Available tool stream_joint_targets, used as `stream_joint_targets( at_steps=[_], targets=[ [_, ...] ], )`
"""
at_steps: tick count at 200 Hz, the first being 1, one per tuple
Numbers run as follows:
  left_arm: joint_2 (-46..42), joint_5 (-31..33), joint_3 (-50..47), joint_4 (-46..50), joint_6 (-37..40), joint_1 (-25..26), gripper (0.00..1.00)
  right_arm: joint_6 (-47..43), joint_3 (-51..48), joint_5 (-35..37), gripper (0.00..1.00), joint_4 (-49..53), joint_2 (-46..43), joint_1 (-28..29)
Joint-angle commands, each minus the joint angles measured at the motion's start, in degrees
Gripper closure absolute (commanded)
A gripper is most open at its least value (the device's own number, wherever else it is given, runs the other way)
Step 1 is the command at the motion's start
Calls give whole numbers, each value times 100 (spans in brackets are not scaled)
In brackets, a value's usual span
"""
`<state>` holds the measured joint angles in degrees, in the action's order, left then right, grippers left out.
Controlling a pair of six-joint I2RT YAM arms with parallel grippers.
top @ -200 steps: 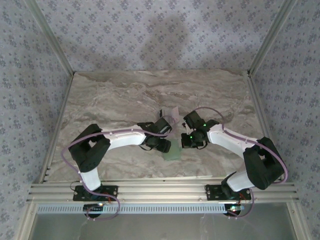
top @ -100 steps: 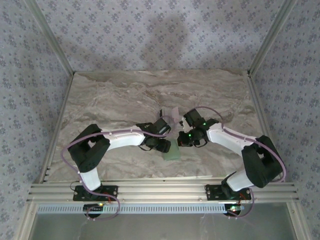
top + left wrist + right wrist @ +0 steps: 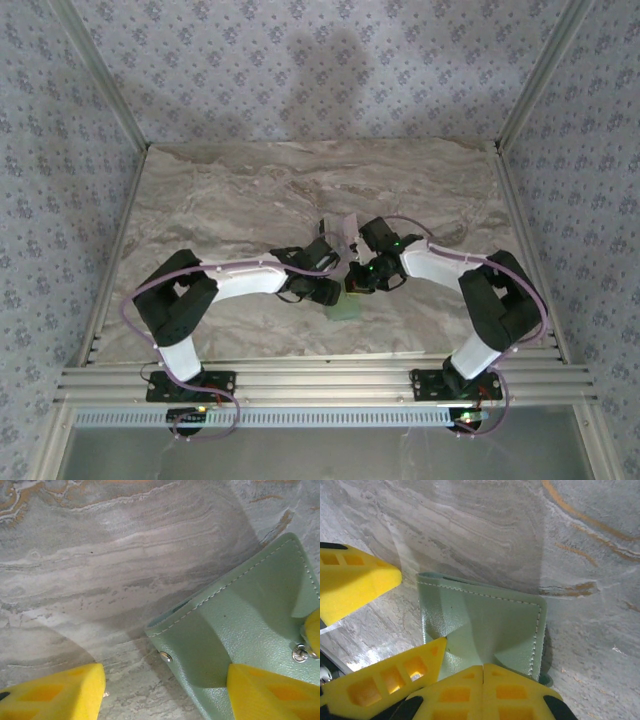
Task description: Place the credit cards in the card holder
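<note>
Sage-green leather card holder (image 3: 485, 622), lying on marble desk (image 3: 470, 525), frame centre. Right jaws together, tips on its lower edge. Left jaws apart, straddling its left corner. Pocket mouth apparently along upper edge.

Top external: high behind the arm bases, facing down, far off. Wrist views: very near, facing down past own yellow fingers (image 3: 50, 692). Shared by all: card holder (image 3: 485, 625) at the fingertips.
</note>
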<state>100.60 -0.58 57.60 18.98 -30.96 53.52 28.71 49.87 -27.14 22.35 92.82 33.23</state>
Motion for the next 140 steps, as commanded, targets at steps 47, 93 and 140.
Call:
stream_joint_targets(
  at_steps=[47,93,140],
  targets=[
    [250,35,-302,-50,-120,-96,35,171,91,-403,100,-232,228,32],
    [263,24,-320,-90,-142,-105,35,213,-25,-476,100,-198,186,5],
    [285,16,-338,-119,-165,-113,35,238,-178,-556,100,-201,54,0]
  ],
)
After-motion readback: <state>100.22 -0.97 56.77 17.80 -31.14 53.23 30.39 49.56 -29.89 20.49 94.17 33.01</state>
